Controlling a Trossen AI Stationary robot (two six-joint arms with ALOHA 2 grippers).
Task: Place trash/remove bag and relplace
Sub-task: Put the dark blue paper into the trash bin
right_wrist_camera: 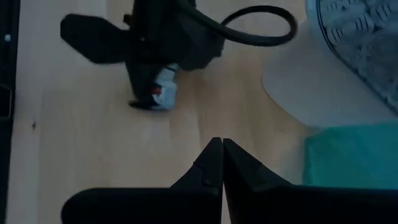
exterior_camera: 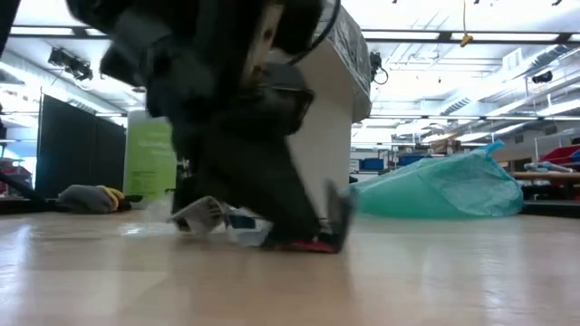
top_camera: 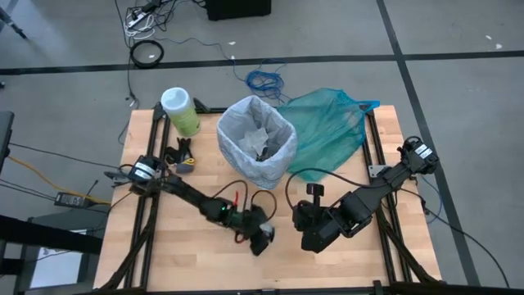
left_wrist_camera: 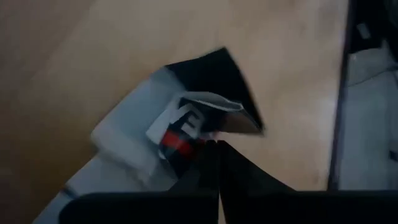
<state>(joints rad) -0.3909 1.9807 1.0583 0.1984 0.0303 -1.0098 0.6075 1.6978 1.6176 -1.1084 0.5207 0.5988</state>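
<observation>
From the high view: pale wooden table (top_camera: 205, 262) on a grey floor crossed by dark lines, cables and a blue coil beyond its far edge. Near the middle of the far side, a white bin (top_camera: 257, 141), lined with the pale crinkly bag (top_camera: 246, 123), scraps of trash (top_camera: 264, 146) inside. Just right of the bin, touching it, a teal-green plastic bag (top_camera: 332, 127). Left of the bin, a green canister with a white lid (top_camera: 180, 111); nearer than that, a grey work glove with yellow parts, beside a black item (top_camera: 182, 157). In front of the bin, left gripper (top_camera: 264, 238) down at the table, fingers closed on a crumpled wrapper (top_camera: 267, 233). To the front right of the bin, right gripper (top_camera: 315, 239), fingers pressed together, nothing between them.

From the low view: wood grain close up, open hall with ceiling light strips and shelving behind. Left arm's dark bulk in front of the bin; wrapper (exterior_camera: 227, 222) on the table beneath it, white and dark with a red edge. Canister label too blurred to read.

From the left wrist view: fingers (left_wrist_camera: 211, 171) pinched on the wrapper (left_wrist_camera: 186, 118), white, black and red, one pale letter on it, perhaps an "E".

From the right wrist view: closed fingers (right_wrist_camera: 214, 165) above bare wood, left gripper (right_wrist_camera: 149, 99) and wrapper (right_wrist_camera: 165, 90) beyond, bin base and teal bag at the side.
</observation>
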